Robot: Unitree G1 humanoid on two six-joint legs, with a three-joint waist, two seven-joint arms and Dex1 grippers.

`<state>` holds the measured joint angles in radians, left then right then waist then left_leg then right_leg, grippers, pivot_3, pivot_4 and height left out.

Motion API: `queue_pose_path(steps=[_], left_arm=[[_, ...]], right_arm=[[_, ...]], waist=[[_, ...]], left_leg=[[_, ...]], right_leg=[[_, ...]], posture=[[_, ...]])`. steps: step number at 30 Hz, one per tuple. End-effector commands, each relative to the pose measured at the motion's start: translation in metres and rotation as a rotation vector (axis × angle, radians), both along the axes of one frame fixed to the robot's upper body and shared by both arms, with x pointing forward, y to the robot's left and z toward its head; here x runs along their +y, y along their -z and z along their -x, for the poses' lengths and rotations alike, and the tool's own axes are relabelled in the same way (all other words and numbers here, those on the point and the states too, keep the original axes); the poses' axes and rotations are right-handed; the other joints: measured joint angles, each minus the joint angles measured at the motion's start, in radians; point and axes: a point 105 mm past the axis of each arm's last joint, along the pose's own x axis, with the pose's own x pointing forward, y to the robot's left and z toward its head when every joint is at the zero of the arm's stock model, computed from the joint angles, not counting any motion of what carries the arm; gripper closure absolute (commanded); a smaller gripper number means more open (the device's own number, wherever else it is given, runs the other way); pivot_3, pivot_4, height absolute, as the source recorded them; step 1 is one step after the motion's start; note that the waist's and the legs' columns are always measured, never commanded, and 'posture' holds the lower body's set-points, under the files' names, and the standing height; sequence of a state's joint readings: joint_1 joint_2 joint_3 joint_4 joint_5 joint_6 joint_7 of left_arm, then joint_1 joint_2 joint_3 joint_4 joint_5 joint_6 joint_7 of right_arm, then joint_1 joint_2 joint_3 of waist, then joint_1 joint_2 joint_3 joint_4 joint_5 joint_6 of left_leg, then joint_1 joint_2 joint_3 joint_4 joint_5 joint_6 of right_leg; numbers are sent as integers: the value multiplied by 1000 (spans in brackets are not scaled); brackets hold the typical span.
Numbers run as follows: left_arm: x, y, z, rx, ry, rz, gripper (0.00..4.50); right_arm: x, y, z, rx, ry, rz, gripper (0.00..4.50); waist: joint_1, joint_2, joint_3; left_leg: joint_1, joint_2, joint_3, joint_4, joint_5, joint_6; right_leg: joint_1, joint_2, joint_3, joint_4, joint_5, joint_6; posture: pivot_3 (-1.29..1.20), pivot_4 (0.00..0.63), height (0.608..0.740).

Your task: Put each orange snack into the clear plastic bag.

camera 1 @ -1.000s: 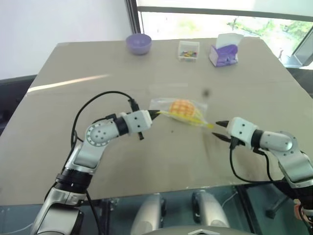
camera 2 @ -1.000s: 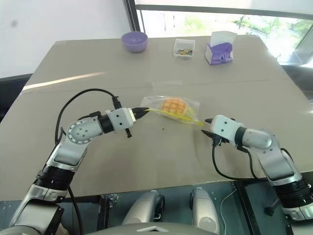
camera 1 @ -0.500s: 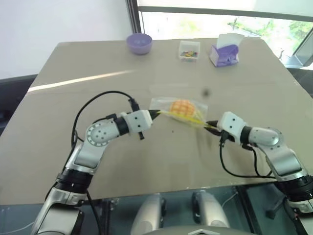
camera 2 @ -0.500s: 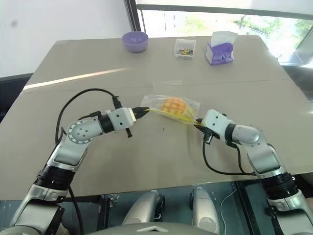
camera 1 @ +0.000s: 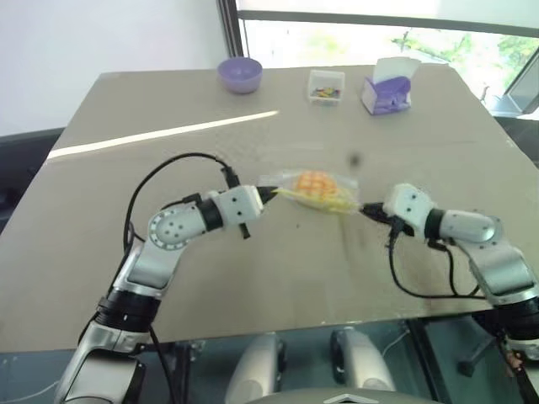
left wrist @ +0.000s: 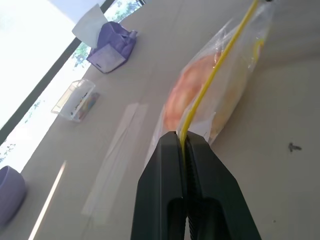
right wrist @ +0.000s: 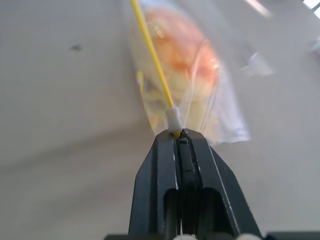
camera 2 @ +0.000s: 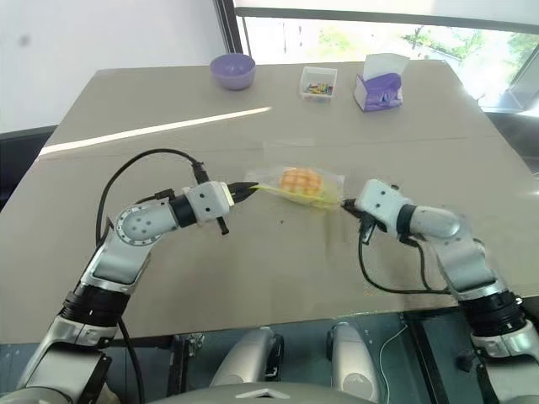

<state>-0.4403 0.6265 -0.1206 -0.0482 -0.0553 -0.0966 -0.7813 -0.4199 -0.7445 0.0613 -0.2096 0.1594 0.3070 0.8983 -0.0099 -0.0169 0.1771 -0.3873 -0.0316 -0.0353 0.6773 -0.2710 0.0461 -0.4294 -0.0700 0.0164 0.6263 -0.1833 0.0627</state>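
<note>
A: Pinched at both ends! Left tool [camera 2: 245, 188] clamped tight on the yellow strip at the left end of the bag [camera 2: 324, 183], right tool [camera 2: 346, 204] clamped tight on the slider tab [right wrist: 173, 118] at the right end.

B: Stretched taut between them, then. Probably held that way to keep the seal line straight for zipping.

A: Looks so. Bun [camera 2: 301, 179] sitting inside the bag already, grid top up, hanging just below the strip.

B: And relative to the tools?

A: Right between them, a touch nearer the left one. Touching neither, plastic only in the grip. Bag raised a little, far edge seemingly trailing toward the tabletop [camera 2: 253, 261]; hard to tell whether resting or clear.

B: Anything else nearby?

A: All well apart, along the far edge: purple bowl [camera 2: 231, 71] far left, small clear tub [camera 2: 317, 83] of candies in the middle, purple tissue box [camera 2: 378, 89] to its right.

B: No second bun anywhere?

A: None spotted on the tabletop. Seemingly near the finish: snack bagged, only the closing left, if that.

B: Risk?

A: Thin strip, narrow grip. Could slip out with a careless tug.
</note>
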Motion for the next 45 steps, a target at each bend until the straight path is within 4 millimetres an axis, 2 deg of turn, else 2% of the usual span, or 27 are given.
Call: queue_pose_path(steps=[1, 5, 8, 9, 13, 15, 17, 19, 22, 25, 28, 32, 35, 36, 38, 39, 40, 41, 43, 45], left_arm=[[13, -51, -2, -48, -24, 152, 4500], [22, -90, -6, -69, -38, 264, 4500], [30, -107, -12, -59, -61, 318, 4500], [31, -108, -14, -46, -64, 324, 4500], [31, -91, -31, 12, -89, 250, 4500], [32, -88, -47, -22, -149, 211, 4500], [30, -101, -57, -88, -174, 230, 4500], [27, -101, -60, -137, -173, 203, 4500], [21, -75, -55, -181, -154, 89, 4500], [10, -30, -42, -178, -102, -30, 4500], [-1, 4, -22, -174, -42, -111, 4500], [-1, 30, 6, -98, 12, -116, 4500], [4, 39, 20, 4, 26, -72, 4500], [5, 41, 23, 38, 33, -59, 3874], [4, 42, 30, 107, 58, -23, 3321], [4, 40, 33, 127, 69, -13, 2975], [5, 39, 36, 153, 77, -6, 2451], [7, 39, 40, 191, 82, 5, 2451], [14, 36, 49, 267, 86, 51, 1691], [26, 34, 56, 349, 53, 98, 763]], right_arm=[[-18, -44, 1, -82, 26, -45, 4468], [-27, -87, -4, -195, 46, -38, 4468], [-30, -99, -8, -217, 50, -21, 4468], [-30, -97, -10, -211, 47, -1, 4468], [-34, -90, -33, -199, 78, 8, 4468], [-40, -88, -50, -244, 132, 42, 4468], [-45, -99, -68, -343, 198, 87, 4468], [-44, -101, -72, -370, 196, 95, 4468], [-40, -79, -70, -339, 163, 128, 4468], [-33, -34, -63, -268, 131, 163, 4468], [-24, 5, -47, -201, 99, 184, 4468], [-9, 41, -13, -69, 23, 168, 4468], [-7, 50, 3, -8, 11, 158, 4468], [-8, 51, 5, 7, 14, 154, 4500], [-12, 50, 5, 1, 39, 141, 3933], [-13, 50, 7, 13, 40, 141, 3785], [-14, 51, 9, 24, 42, 137, 3132], [-16, 50, 12, 36, 45, 130, 3132], [-21, 47, 18, 56, 59, 105, 2355], [-29, 41, 24, 81, 84, 61, 1381]], waist=[[0, 0, 0], [-4, 0, 0], [-3, 0, 0], [-3, 0, 0], [-3, 0, 0], [-3, 0, 0], [-3, 0, 1], [-2, -1, 1], [-2, 0, 0], [-2, 0, -1], [-3, 0, -1], [-2, 0, -1], [-3, 1, -1], [-2, 0, -1], [-2, 1, 0], [-1, 1, 0], [-1, 1, 0], [0, 1, -1], [-2, 1, -1], [-4, 1, -1]], left_leg=[[0, 0, 0, 0, 0, 0], [0, 0, 0, 0, 0, 0], [0, 0, 0, 0, 0, 0], [0, 0, 0, 0, 0, 0], [-1, -1, 1, 0, 0, 0], [0, -1, 1, 0, 0, 0], [-1, -1, 1, 0, 0, 0], [-3, -2, 1, 0, 3, -4], [-11, -1, 1, 0, 3, -5], [-12, -2, 2, -7, 3, -5], [-18, -2, 4, -8, 3, -5], [-27, -2, 3, -2, 3, -5], [-22, -1, 3, 1, 2, -4], [-19, -1, 3, 1, 0, -1], [-11, -1, 3, 1, -1, 1], [-8, -1, 3, 1, -1, 1], [-6, 0, 2, 4, -1, 1], [-5, 1, 1, 5, -1, 1], [-3, 1, 1, 5, -1, 1], [-3, 1, 1, 5, -1, 1]], right_leg=[[0, 0, 0, 0, 0, 0], [0, 0, 0, 0, 0, 0], [0, 0, 0, 0, 0, 0], [0, 0, 0, 0, 0, 0], [0, 0, 1, -1, 0, 0], [0, 0, 1, -1, 0, 0], [-1, 0, 1, 0, 0, 0], [-3, 0, 0, 0, 0, 0], [-11, 0, 1, 0, 0, 0], [-12, -1, 2, -2, 0, 0], [-20, -2, 4, -1, 0, 0], [-30, -2, 3, 1, 0, 0], [-24, -1, 3, 2, 1, 0], [-19, -1, 3, 1, 1, 0], [-11, -1, 3, 1, 0, 0], [-8, -1, 2, 0, 0, 0], [-5, 0, 1, 1, 1, 0], [-4, 0, 0, 1, 1, 0], [-2, 0, 0, 1, 1, 0], [-2, 0, 0, 1, 1, 0]], posture=[[0, 150, 740], [0, 150, 740], [0, 150, 740], [0, 150, 740], [0, 150, 740], [0, 150, 740], [0, 150, 740], [0, 150, 740], [0, 150, 740], [0, 150, 740], [0, 150, 740], [0, 150, 740], [0, 150, 740], [0, 150, 740], [0, 150, 740], [0, 150, 740], [0, 150, 740], [0, 150, 740], [0, 150, 740], [0, 150, 740]])
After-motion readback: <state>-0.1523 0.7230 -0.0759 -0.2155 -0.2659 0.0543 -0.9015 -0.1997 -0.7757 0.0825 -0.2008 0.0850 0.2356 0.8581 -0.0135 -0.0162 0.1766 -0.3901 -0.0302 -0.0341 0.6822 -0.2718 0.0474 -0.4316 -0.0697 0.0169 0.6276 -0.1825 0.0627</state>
